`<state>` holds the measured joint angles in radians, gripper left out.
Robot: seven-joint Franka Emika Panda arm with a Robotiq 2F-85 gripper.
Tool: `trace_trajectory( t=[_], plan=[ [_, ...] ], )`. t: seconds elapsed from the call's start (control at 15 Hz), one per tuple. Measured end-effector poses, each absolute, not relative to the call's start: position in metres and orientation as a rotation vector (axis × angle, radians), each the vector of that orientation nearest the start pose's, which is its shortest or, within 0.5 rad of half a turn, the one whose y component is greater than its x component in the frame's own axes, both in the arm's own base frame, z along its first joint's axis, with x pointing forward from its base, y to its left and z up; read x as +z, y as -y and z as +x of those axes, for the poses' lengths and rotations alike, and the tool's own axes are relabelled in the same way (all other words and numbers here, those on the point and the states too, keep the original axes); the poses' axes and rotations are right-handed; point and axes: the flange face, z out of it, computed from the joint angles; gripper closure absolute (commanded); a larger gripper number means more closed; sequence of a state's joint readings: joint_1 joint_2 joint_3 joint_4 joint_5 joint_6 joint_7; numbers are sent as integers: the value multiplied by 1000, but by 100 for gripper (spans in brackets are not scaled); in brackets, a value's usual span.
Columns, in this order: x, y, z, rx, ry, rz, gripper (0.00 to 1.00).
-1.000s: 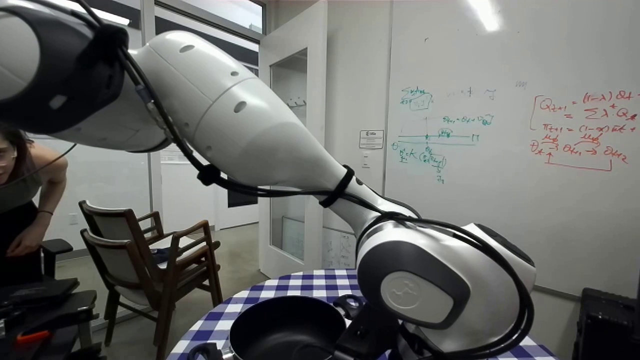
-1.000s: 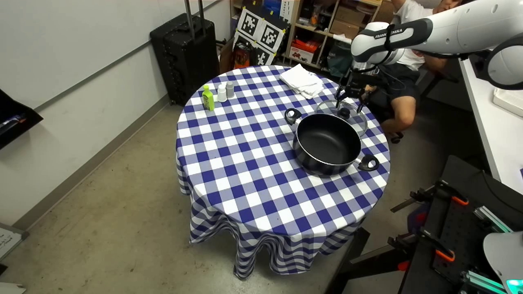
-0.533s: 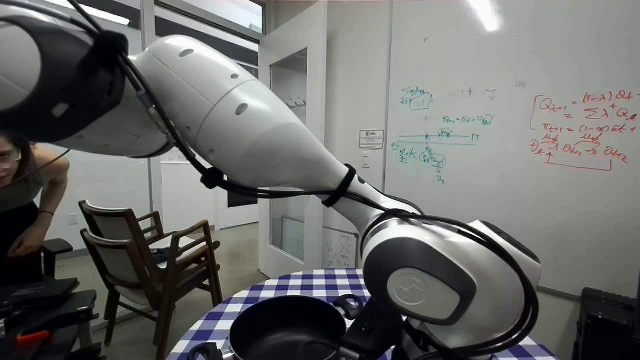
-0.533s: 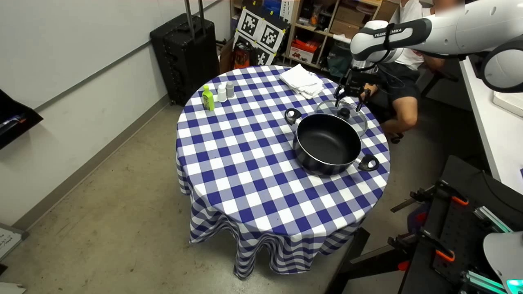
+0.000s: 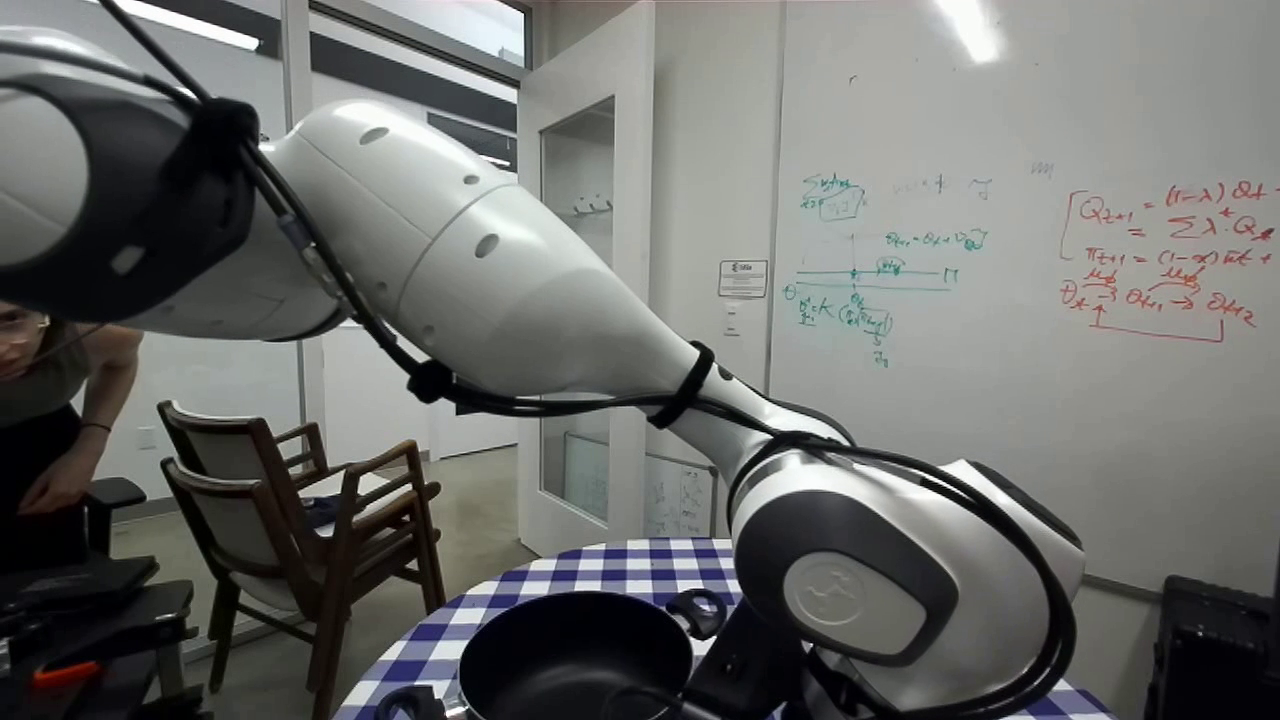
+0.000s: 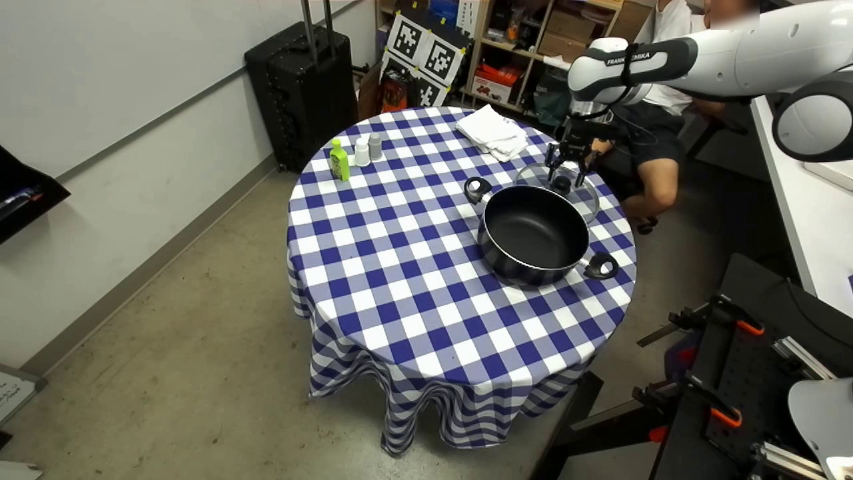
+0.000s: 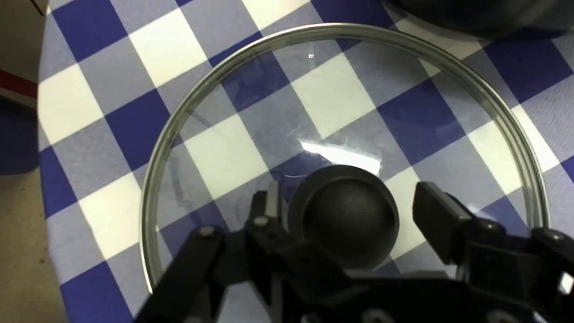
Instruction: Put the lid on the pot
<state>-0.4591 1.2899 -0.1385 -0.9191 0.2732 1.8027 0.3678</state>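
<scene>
Lid: round; clear glass bound by a polished metal rim, a bright streak of reflection near the centre. Lies flat on the tabletop, between the pot and the edge facing the seated person; in the wrist view a strip of cloth shows between lid and pot.

Knob: black, smooth, rounded, set at the middle of the lid.

Fingers: black, blocky, jointed. Spread apart, the knob between them; a gap shows at one of them, while contact at the other cannot be told.

Pot: round, black, upright, with a thin bright rim, smooth dark interior and two looped black handles, one pointing to the edge nearest the black bench.

Arm: glossy white shells, dark grey panels, black cables strapped along; in both exterior views.

Tabletop: round, under the matt cloth of blue, grey-blue and white squares, hanging in wavy folds.

By the edge facing the black case: bottle, lime green, narrow-necked; white container and grey container, small, cylindrical.

By the edge facing the shelves: stack of folded white fabric, creased.
</scene>
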Motion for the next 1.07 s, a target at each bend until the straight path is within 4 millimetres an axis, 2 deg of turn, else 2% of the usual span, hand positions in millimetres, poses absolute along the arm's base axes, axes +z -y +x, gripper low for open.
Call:
trace_trajectory(
  t=[0.2, 0.73, 0.93, 1.07],
  plan=[
    [46, 358, 631, 586, -1415, -2577, 76],
    [48, 355, 638, 568, -1402, -2586, 76],
    [58, 350, 649, 462, -1405, -2616, 76],
    [73, 345, 655, 384, -1414, -2634, 76]
  ],
)
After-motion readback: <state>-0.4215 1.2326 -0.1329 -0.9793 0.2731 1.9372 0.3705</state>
